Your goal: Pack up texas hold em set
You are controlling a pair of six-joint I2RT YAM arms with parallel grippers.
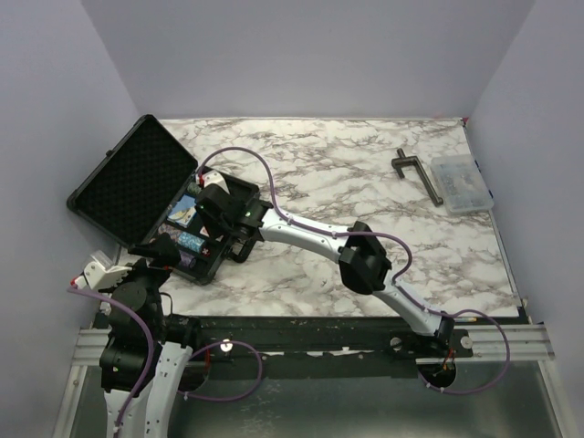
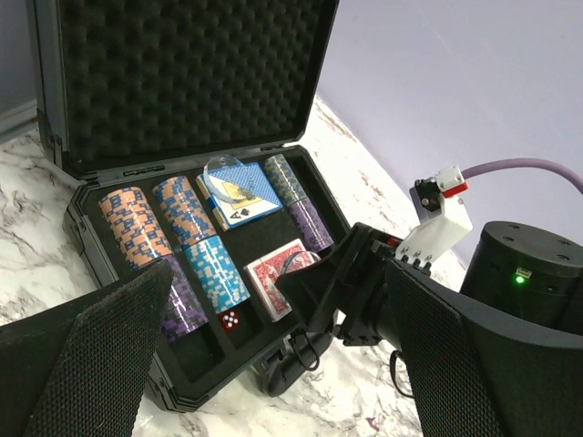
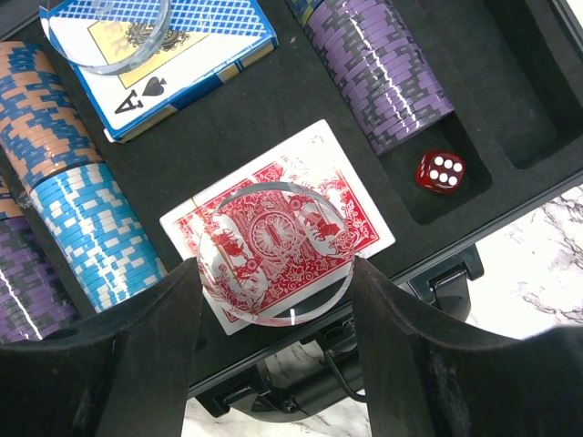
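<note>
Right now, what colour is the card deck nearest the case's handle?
The deck is red, ornate, white-bordered; the right wrist view shows it best.

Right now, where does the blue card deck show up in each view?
Top external: the blue card deck lies left of centre, in the tray of the open case.
Left wrist: upper middle, at the back of the tray, just below the raised lid.
Right wrist: top left corner.
Shared landmark: the light blue chips.
</note>
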